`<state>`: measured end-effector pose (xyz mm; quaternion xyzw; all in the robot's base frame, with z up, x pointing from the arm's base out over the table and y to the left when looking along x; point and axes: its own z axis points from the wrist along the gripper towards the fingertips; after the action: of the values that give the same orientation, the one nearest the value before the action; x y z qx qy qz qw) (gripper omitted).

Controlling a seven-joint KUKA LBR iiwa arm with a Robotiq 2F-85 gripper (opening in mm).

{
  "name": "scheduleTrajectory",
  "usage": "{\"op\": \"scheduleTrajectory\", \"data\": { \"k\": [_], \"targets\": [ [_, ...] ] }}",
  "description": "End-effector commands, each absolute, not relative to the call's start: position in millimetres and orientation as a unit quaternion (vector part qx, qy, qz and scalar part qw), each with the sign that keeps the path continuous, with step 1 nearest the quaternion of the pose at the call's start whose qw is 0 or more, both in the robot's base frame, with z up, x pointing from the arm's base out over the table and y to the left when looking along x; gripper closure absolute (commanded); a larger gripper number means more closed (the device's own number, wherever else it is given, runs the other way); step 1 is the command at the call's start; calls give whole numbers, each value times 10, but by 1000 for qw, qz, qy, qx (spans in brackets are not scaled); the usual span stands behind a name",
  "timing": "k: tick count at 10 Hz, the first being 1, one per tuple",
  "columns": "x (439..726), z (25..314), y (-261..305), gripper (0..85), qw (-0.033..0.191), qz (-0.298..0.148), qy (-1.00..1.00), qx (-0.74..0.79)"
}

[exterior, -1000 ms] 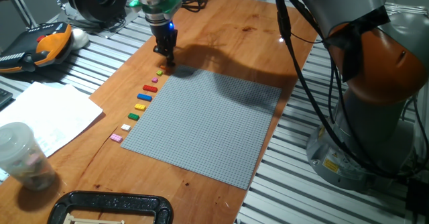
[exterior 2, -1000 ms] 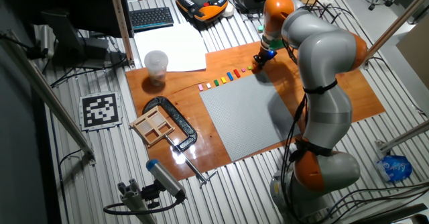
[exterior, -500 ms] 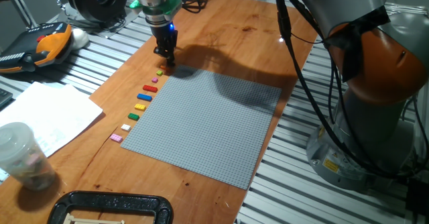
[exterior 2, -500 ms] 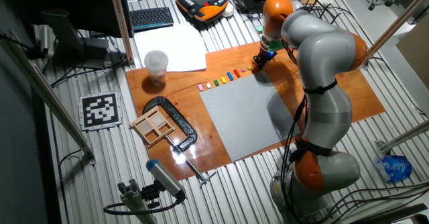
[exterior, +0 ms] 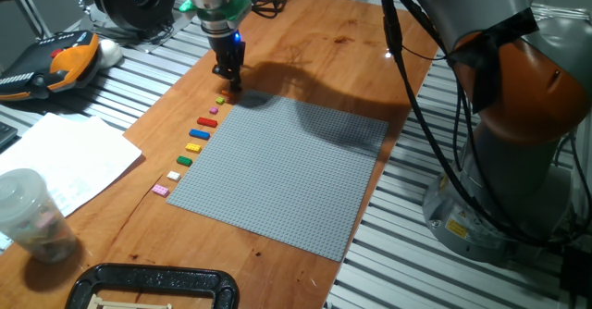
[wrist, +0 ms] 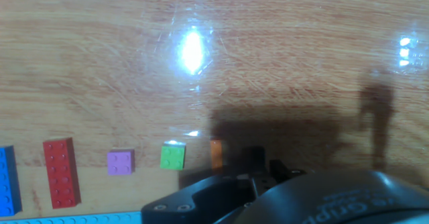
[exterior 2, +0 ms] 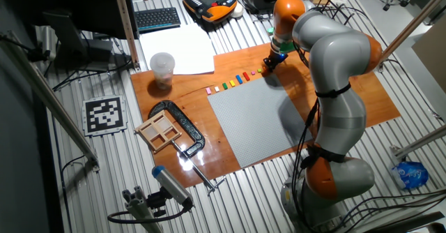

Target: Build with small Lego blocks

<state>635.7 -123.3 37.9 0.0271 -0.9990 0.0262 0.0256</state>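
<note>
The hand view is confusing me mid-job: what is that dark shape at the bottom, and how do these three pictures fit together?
That dark shape is the gripper itself, seen by a camera mounted on the hand and looking down its fingers. The other two pictures come from fixed cameras on different sides of the table. The grey and orange machine is the robot arm. On the wooden board lies a grey studded baseplate, with a row of small Lego blocks along its edge. The gripper sits low at the far end of that row, by an orange block. Whether it holds anything cannot be told.
</note>
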Motion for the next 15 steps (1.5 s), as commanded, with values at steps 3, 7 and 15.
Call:
{"op": "scheduleTrajectory", "data": {
  "k": [3, 7, 15],
  "targets": [
    [6354, 395, -1244, 680, 27, 28, -999, 25],
    [6348, 413, -1232, 510, 26, 28, -999, 22],
    [6349, 330, -1252, 510, 23, 25, -999, 34]
  ]
}}
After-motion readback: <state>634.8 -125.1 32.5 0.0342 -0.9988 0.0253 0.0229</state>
